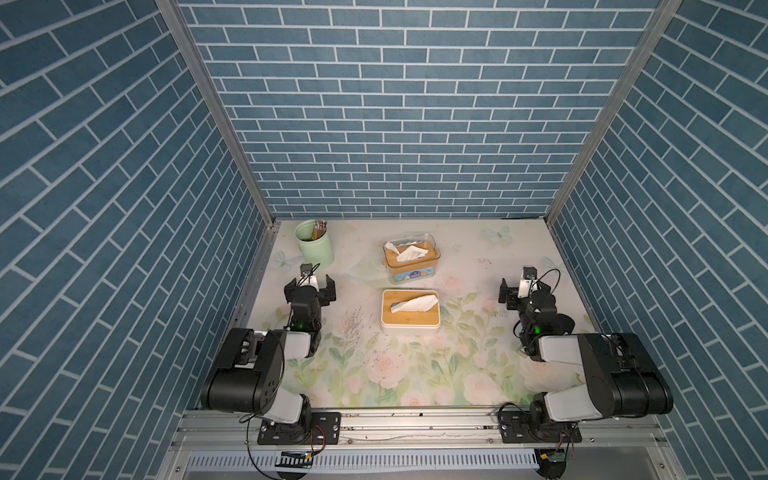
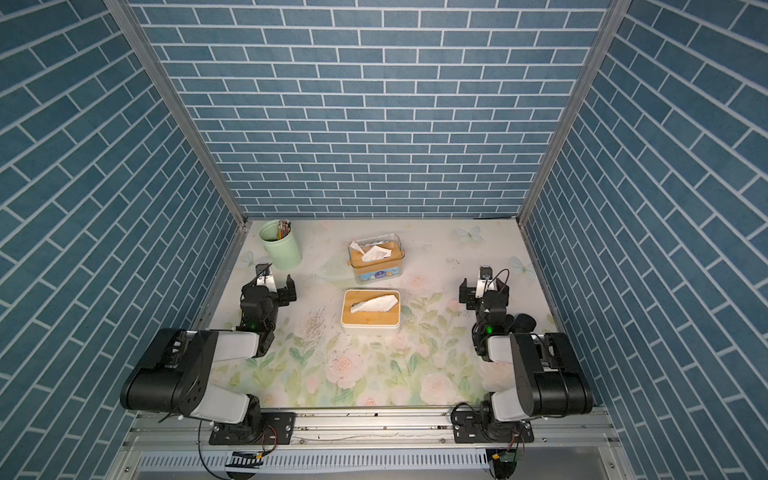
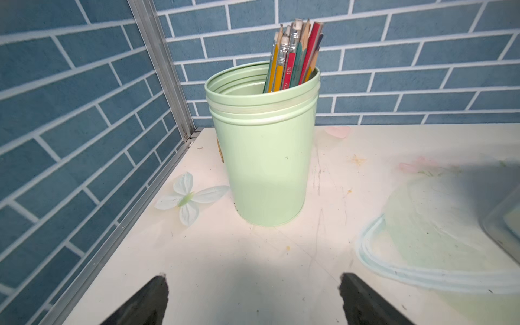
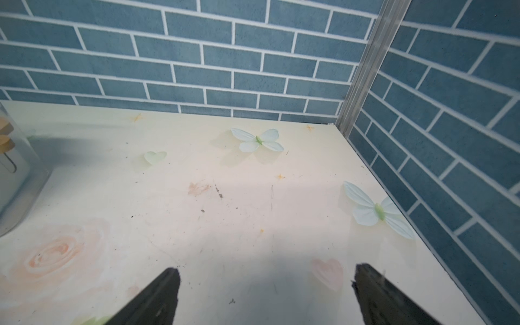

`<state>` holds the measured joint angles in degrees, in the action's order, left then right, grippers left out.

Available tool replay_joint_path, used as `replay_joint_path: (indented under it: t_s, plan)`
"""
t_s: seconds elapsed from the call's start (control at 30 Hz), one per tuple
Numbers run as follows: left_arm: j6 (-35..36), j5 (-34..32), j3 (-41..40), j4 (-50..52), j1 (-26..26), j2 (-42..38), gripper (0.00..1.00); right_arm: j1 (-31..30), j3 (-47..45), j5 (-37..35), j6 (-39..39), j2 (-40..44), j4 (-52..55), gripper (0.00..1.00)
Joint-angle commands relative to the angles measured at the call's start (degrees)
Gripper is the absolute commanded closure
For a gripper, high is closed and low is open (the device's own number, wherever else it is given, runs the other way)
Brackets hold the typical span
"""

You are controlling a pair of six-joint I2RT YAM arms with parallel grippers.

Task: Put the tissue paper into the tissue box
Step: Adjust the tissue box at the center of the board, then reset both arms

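A white tissue box (image 1: 409, 329) with a wooden lid sits in the middle of the counter (image 1: 415, 365). The tissue paper (image 1: 415, 302) lies on top of that lid, not down inside the box. It is a long white strip and it lies slanted across the lid. Its thin, twisted end points left and a bit toward the robot, and its wide end points right and a bit toward the back wall. Just behind the white tissue box stands a clear box (image 1: 411, 272) with a wooden lid too, and a crumpled tissue (image 1: 409, 252) sticks up out of its top. Farther back and to the left of the white tissue box stands a green cup (image 1: 313, 245) with colored pencils (image 3: 292, 56) in it. The left hand (image 1: 311, 286) is well to the left of the white tissue box, with its fingers spread wide and nothing in them. The right hand (image 1: 523, 291) is well to the right of the white tissue box, and it is spread wide and empty too. The tissue paper lies between the two hands and touches neither.
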<state>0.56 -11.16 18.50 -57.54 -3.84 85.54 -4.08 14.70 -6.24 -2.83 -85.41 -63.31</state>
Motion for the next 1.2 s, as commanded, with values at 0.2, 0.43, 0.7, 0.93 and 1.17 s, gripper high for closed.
replay_joint_path:
  t_s: [0.2,0.43,0.7,0.93,1.17]
  plan:
    - [-0.6,6.3,-2.1,-8.1,1.6,0.2,0.00,0.9,-2.2,4.8,-0.2,-2.3,-10.4,0.00]
    - [-0.7,6.2,-2.1,-8.0,1.6,0.1,0.00,0.9,-2.3,4.7,-0.2,-2.2,-10.6,0.00]
    - [-0.6,6.2,-2.1,-8.0,1.5,0.2,0.00,0.9,-2.3,4.3,-0.2,-2.3,-10.8,0.00]
    - [-0.6,6.2,-2.1,-8.0,1.5,0.2,0.00,0.9,-2.4,4.4,-0.2,-2.3,-10.7,0.00]
    - [-0.6,6.3,-2.1,-8.0,1.6,0.3,0.00,0.9,-2.3,4.5,-0.2,-2.4,-10.7,0.00]
